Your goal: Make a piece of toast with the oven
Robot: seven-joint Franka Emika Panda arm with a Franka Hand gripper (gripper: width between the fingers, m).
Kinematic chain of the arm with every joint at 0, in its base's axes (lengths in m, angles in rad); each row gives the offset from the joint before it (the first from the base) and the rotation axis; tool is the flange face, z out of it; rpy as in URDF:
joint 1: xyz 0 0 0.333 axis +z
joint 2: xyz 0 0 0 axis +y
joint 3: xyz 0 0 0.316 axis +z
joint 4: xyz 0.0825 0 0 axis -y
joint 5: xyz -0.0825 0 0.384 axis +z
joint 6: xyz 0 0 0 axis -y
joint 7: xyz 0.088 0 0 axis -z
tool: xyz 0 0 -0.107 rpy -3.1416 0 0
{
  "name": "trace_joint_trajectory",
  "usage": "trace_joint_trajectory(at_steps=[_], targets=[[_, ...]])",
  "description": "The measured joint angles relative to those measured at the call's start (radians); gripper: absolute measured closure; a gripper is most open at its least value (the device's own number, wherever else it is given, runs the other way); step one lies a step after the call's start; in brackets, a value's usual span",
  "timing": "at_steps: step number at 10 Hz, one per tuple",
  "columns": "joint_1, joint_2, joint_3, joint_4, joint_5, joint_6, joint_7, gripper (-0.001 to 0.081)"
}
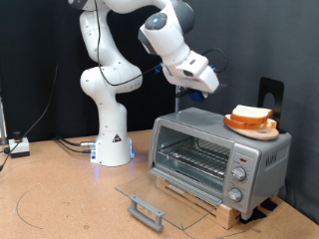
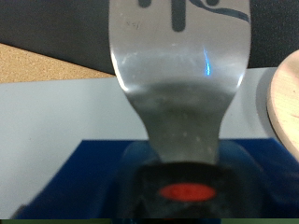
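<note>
The oven (image 1: pixel 219 159) serves as the landmark. To its left in the exterior view, the white base of the arm (image 1: pixel 112 139) is seen standing on the wooden worktop (image 1: pixel 60 199), with cables (image 1: pixel 70 144) lying beside the base. In front of the oven, the glass door (image 1: pixel 159 191) is seen folded fully down, its grey bar handle (image 1: pixel 148 212) lying nearest the exterior view's bottom, and the wire rack (image 1: pixel 194 154) is exposed inside. Above the oven's left part, the gripper (image 1: pixel 199 84) is held in the air, well apart from the oven's top. A flat metal spatula (image 2: pixel 179 84) is shown by the wrist view running out from the gripper, its handle apparently gripped between the fingers; how far the fingers stand apart cannot be told. On the right part of the oven's top, a light tan wooden board (image 1: pixel 250 126) is set, and the piece of toast (image 1: pixel 252 115) is stacked on it with another slice, pale and unbrowned. The round knobs (image 1: pixel 237 185) are seen on the oven's right panel.
</note>
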Motion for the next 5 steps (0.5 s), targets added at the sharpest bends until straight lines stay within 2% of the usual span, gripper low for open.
trace_joint_trajectory(at_steps=[2,3,5], targets=[[-0.006,0.001,0.005,-0.012,-0.006,0.033,0.002,0.0411],[-0.026,0.001,0.005,-0.023,-0.029,0.079,0.002,0.0411],[-0.097,-0.003,0.012,-0.044,-0.114,0.218,0.001,0.0411]])
